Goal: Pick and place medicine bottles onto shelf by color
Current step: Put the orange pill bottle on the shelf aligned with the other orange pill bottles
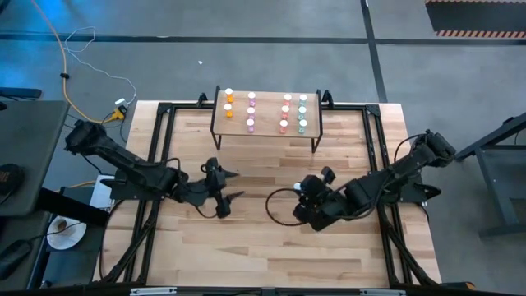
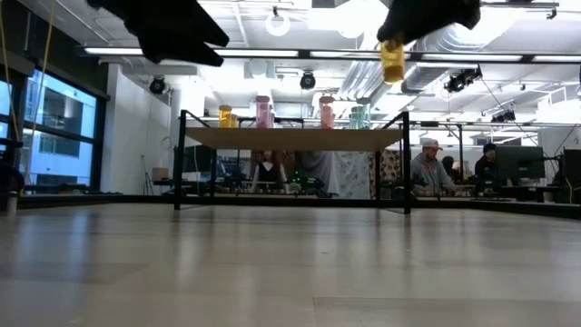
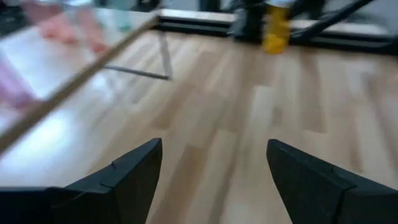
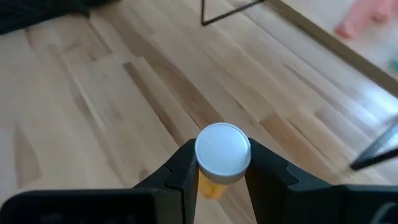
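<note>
The shelf (image 1: 268, 115) stands at the table's far middle on thin black legs. Several bottles stand on it in columns of orange (image 1: 228, 100), pink (image 1: 251, 111), red (image 1: 285, 113) and teal (image 1: 302, 112). My right gripper (image 1: 301, 192) hovers over the table's middle, right of centre, shut on an orange bottle (image 4: 214, 185) with a white cap (image 4: 222, 150). In the low view that bottle (image 2: 392, 60) hangs high above the tabletop. My left gripper (image 1: 233, 186) stands open over the table's middle left, holding nothing; its wrist view shows both fingers wide apart (image 3: 214, 163). My right gripper pinches the orange bottle between its two fingers, on opposite sides of the body just under the white cap (image 4: 216, 177). The fingers (image 4: 264, 168) slant down from the table's right side. The bottle stands upright in the hold, cap up, lifted clear of the table.
A black metal frame (image 1: 374, 148) runs around the tabletop's edges. Bare wood (image 1: 263, 238) lies between the grippers and the near edge. Beyond the table, people sit at desks (image 2: 427, 168) in the room.
</note>
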You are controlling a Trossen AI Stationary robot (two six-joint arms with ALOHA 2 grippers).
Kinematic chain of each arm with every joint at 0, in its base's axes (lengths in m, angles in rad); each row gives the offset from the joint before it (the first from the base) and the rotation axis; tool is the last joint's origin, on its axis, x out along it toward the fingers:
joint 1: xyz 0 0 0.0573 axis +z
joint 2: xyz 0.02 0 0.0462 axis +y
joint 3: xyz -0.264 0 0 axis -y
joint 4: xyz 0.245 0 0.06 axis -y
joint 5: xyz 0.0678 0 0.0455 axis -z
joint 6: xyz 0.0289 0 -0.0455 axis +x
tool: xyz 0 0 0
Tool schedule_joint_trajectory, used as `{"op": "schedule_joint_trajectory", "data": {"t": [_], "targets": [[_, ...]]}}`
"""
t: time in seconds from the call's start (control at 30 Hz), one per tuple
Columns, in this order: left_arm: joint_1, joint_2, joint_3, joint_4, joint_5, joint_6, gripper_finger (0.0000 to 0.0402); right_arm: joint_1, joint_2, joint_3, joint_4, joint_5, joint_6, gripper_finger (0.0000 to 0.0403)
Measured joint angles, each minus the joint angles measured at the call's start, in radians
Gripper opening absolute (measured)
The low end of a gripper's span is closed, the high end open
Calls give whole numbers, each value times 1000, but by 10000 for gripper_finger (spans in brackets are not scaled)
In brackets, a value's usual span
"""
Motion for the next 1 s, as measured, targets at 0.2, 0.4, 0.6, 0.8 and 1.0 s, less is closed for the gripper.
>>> {"op": "schedule_joint_trajectory", "data": {"t": [0.2,0.4,0.6,0.8,1.0], "targets": [[-8,7,-172,371,82,44,278,-49,0,35,90,-78,-161,96],[-7,6,-275,604,80,112,278,-94,0,43,274,-166,-328,96],[-7,6,-277,639,95,155,278,-143,0,43,418,-230,-454,96],[16,6,-277,696,108,156,278,-197,9,43,494,-321,-513,96],[43,6,-262,734,170,155,278,-238,34,43,554,-421,-558,96]]}}
